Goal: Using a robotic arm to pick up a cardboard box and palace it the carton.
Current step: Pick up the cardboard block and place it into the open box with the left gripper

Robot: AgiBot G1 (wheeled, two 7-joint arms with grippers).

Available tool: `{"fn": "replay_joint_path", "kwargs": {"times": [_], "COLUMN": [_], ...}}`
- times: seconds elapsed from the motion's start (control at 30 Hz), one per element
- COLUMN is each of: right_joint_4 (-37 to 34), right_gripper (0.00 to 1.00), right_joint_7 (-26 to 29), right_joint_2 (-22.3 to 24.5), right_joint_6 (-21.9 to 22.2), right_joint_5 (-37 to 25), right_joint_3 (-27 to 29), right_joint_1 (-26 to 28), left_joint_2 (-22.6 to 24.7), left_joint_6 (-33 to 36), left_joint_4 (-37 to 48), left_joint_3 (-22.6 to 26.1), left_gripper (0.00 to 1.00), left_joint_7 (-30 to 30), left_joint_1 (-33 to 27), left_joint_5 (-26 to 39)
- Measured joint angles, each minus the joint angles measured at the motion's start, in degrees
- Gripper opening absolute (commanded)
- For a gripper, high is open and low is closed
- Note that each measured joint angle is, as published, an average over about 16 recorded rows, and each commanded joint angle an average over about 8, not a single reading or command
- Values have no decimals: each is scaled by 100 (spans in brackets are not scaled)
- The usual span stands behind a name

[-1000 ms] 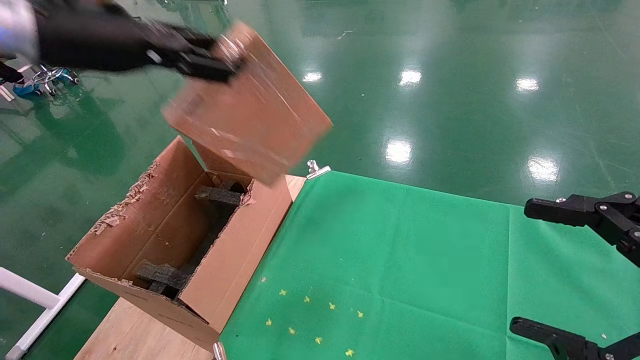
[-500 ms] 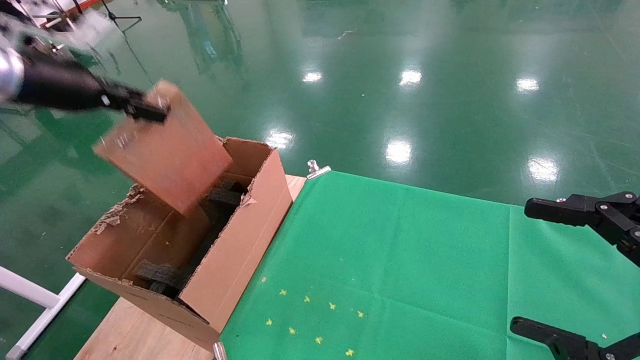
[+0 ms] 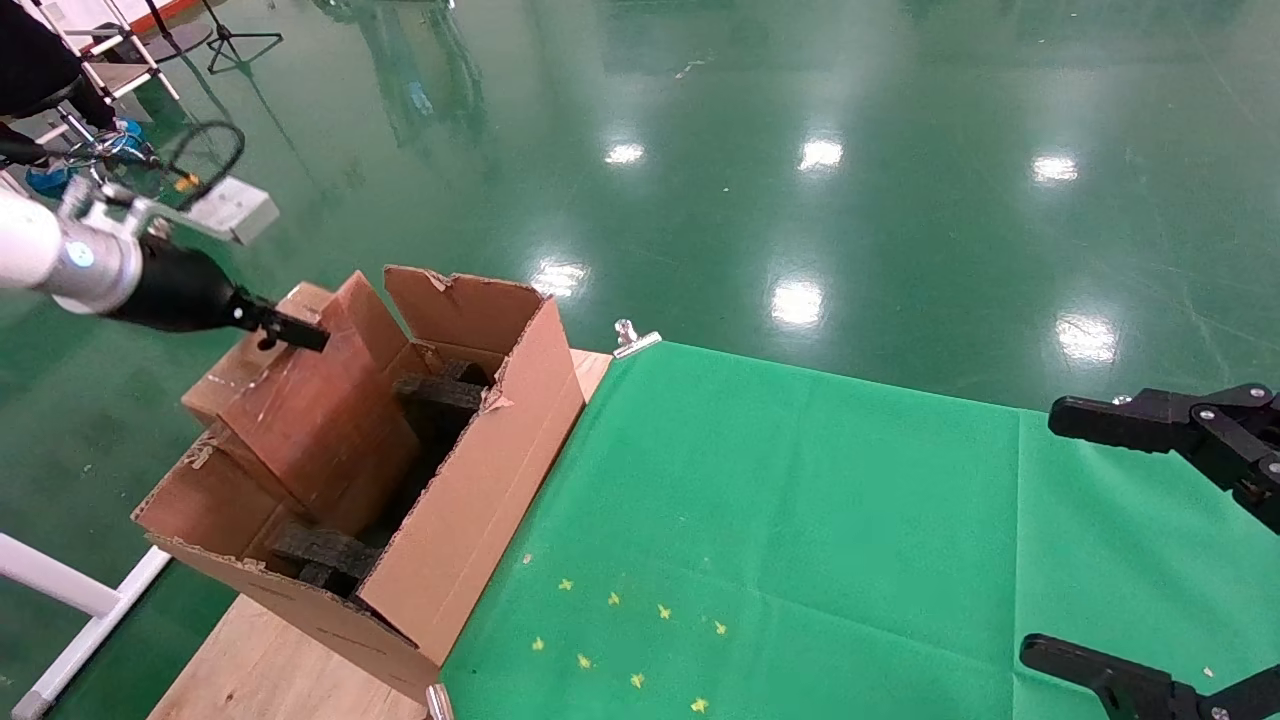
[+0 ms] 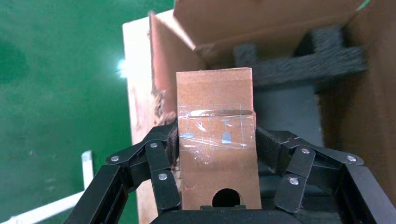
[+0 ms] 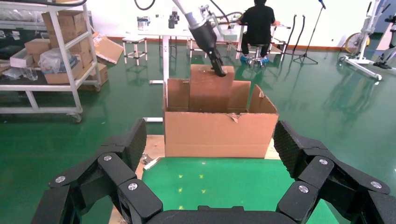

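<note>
My left gripper point(image 3: 300, 333) on the white arm point(image 3: 40, 262) is shut on the narrow top side of the small cardboard box point(image 3: 300, 420). The box leans tilted, its lower part inside the large torn carton point(image 3: 480, 500) along the carton's left wall. In the left wrist view the fingers point(image 4: 164, 140) press both sides of the taped box point(image 4: 217, 186), with its round hole near the palm. Black foam blocks point(image 3: 440, 392) lie inside the carton. My right gripper point(image 3: 1045, 532) is open and empty over the table's right side. The right wrist view shows the box point(image 5: 208, 88) standing out of the carton point(image 5: 219, 135).
A green cloth point(image 3: 800, 520) with small yellow marks point(image 3: 620, 640) covers the table right of the carton. A metal clip point(image 3: 632, 340) holds the cloth's far corner. Bare wood point(image 3: 260, 660) shows under the carton. A white frame point(image 3: 70, 600) stands beside the table's left edge.
My left gripper has carried the box leftward and down, from high above the carton's far end into the carton. The right arm has not moved.
</note>
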Motion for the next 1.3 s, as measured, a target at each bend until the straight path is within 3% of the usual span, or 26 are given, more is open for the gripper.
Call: {"fn": "replay_joint_path", "kwargs": {"times": [0.43,0.93,0.97,1.2,1.23,1.3], "right_joint_4": [0,0,0,-1,-1,-1], "right_gripper": [100,100,100,100,100,100], "right_joint_7": [-2,-4,-4,-4,-5,-5], "right_joint_2": [1,3,3,4,4,4], "right_joint_6": [1,3,3,4,5,5], "right_joint_5": [2,5,5,6,7,7], "right_joint_3": [-3,-7,-7,-8,-8,-8], "right_joint_1": [1,2,2,1,1,1], "left_joint_2": [365,441,438,418,416,413], "left_joint_6": [-1659,-1790,-1795,-1847,-1853,-1862], "left_joint_4": [550,766,773,794,795,793], "left_joint_3": [-55,-212,-222,-281,-288,-298], "left_gripper": [0,0,4,92,100,100], "left_joint_7": [135,196,195,176,174,173], "left_joint_1": [851,1446,1474,1613,1625,1640], "left_joint_5": [-53,-279,-295,-380,-389,-404]}}
